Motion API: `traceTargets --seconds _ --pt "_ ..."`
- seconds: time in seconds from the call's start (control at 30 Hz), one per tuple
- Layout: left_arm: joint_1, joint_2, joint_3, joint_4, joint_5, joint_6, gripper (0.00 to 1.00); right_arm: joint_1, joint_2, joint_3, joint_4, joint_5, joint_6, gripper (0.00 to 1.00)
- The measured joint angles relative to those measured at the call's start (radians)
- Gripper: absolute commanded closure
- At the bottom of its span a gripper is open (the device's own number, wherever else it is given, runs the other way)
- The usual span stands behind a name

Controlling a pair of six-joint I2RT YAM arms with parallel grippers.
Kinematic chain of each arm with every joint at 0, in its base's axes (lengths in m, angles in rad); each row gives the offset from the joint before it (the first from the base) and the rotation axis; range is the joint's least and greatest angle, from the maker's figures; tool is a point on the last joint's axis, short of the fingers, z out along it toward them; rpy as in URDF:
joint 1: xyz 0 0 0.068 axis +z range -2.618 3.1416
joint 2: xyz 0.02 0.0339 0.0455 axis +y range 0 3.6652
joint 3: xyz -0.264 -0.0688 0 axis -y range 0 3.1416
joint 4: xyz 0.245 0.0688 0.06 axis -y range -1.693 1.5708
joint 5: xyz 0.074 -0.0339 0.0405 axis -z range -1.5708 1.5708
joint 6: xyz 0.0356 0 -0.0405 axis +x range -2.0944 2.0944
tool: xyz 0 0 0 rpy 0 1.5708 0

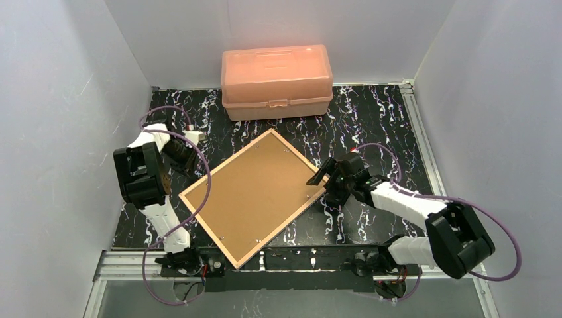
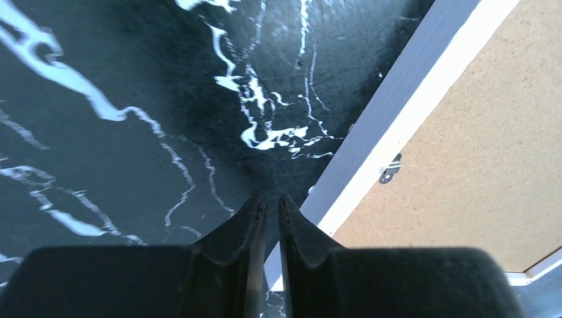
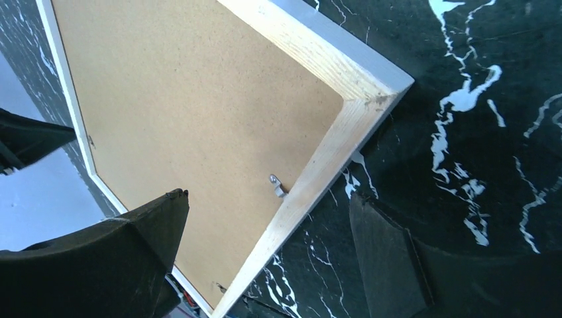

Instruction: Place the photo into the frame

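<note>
The frame (image 1: 225, 161) lies back-up and askew on the black marble table, its tan wood rails around a brown backing board (image 1: 252, 195). The photo is out of view. My left gripper (image 1: 190, 167) hovers at the frame's left side, just off the white-edged rail (image 2: 397, 119). Its fingers (image 2: 255, 218) are almost together with only a thin slit, and nothing is between them. My right gripper (image 1: 325, 187) stands open at the frame's right corner. In the right wrist view, one finger is over the board (image 3: 192, 99) and the other over the table, straddling the wood rail (image 3: 331, 159).
An orange plastic box (image 1: 277, 81) stands shut at the back of the table, against the wall. Small metal turn clips (image 3: 277, 185) hold the board at the rail; another clip (image 2: 390, 169) shows near the left gripper. White walls close in on three sides.
</note>
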Motion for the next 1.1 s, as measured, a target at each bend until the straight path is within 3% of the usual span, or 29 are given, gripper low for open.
traceTargets --seconds 0.47,0.83,1.1 --pt "-0.048 -0.108 -0.225 0.013 0.06 0.045 0.95 -0.096 0.216 0.044 0.23 -0.077 0.056 0.01" --pt "-0.284 -0.191 -0.367 -0.017 0.121 0.018 0.96 -0.251 0.423 0.302 0.219 -0.108 -0.036 0.01" --pt "-0.384 -0.192 -0.374 -0.017 0.177 -0.043 0.94 -0.304 0.502 0.415 0.166 -0.134 -0.119 0.01"
